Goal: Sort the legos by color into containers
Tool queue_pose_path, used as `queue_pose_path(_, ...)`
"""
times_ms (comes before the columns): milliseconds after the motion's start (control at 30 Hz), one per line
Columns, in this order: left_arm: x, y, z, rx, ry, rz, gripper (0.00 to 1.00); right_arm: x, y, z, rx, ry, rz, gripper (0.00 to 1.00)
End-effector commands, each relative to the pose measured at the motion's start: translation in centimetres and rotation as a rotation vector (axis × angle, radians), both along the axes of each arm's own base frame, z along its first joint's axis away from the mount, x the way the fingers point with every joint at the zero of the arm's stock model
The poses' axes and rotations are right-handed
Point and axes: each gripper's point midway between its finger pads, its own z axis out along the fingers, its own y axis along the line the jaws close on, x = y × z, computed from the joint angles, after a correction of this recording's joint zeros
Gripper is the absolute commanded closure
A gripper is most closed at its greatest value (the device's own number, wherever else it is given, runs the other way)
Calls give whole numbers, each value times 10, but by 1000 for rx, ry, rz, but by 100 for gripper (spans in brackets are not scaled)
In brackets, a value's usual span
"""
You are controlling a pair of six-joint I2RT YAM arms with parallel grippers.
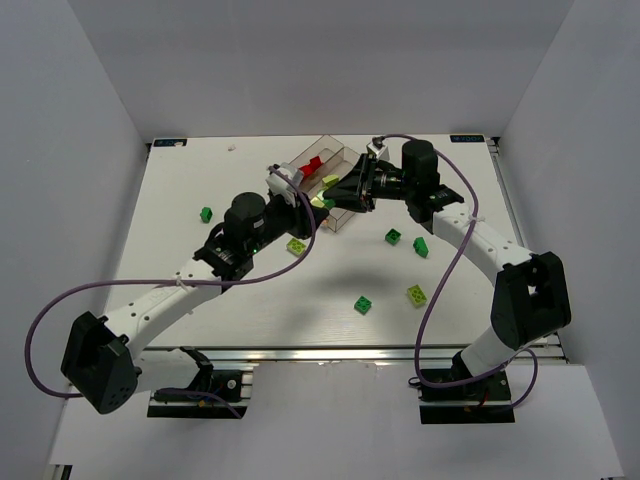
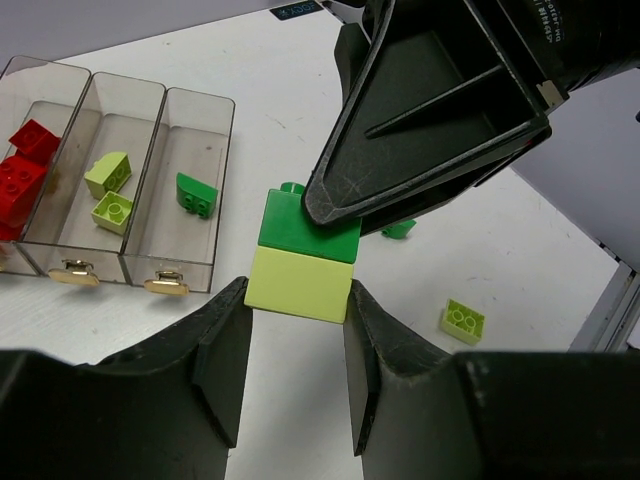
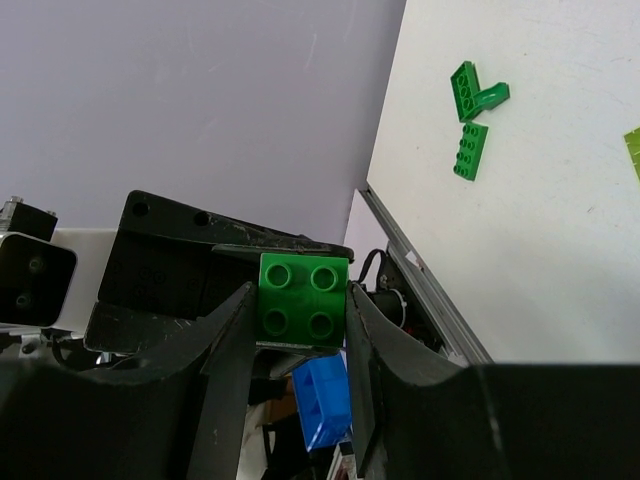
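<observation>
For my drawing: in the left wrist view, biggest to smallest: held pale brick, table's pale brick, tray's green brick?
1. The held pale brick, closest to the camera.
2. The table's pale brick and tray's green brick look alike; can't rank them.

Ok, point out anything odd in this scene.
Two different colours are stuck together: a dark green brick sits on a pale yellow-green brick. The left claw grips the pale one, the right claw the green one.
</observation>
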Motion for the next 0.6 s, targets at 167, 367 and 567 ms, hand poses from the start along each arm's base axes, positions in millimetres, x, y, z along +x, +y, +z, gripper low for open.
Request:
queue_pose_path(167, -21, 8, 9, -44, -20, -27, 100, 22, -12, 29, 43, -108, -25, 100)
queue_pose_path(367, -22, 11, 7, -43, -16, -16, 100, 26, -17, 25, 38, -107, -38, 100)
queue_pose_path(567, -19, 20, 5, -40, 10, 43, 100, 45, -23, 8, -37, -257, -26, 100)
